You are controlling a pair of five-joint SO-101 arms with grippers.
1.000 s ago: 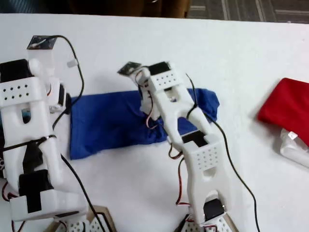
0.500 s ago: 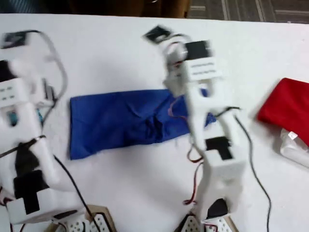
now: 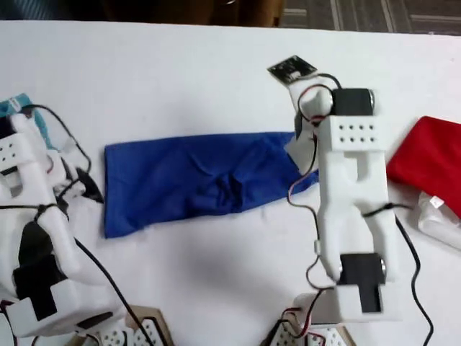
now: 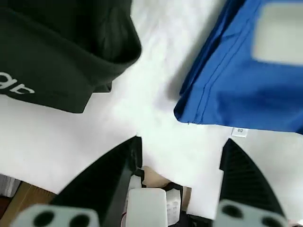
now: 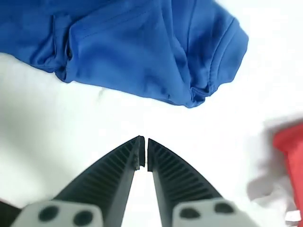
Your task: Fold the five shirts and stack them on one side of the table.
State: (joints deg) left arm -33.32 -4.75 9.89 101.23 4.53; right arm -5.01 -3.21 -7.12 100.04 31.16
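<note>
Two grippers, both empty. Left gripper point(image 4: 182, 142) is spread wide over bare table, between the black shirt point(image 4: 61, 52) and the blue shirt point(image 4: 246, 71). Right gripper point(image 5: 145, 142) is pinched nearly closed, just off the blue shirt's bunched end. Blue shirt lies mid-table as a long rumpled strip, red shirt point(image 3: 428, 162) well apart at the right. Risks: going in closed would likely shove and rumple the cloth, and catching only the top layer could pull the fold open. White table point(image 3: 180, 65), grey carpet floor point(image 3: 360, 11) beyond.
</note>
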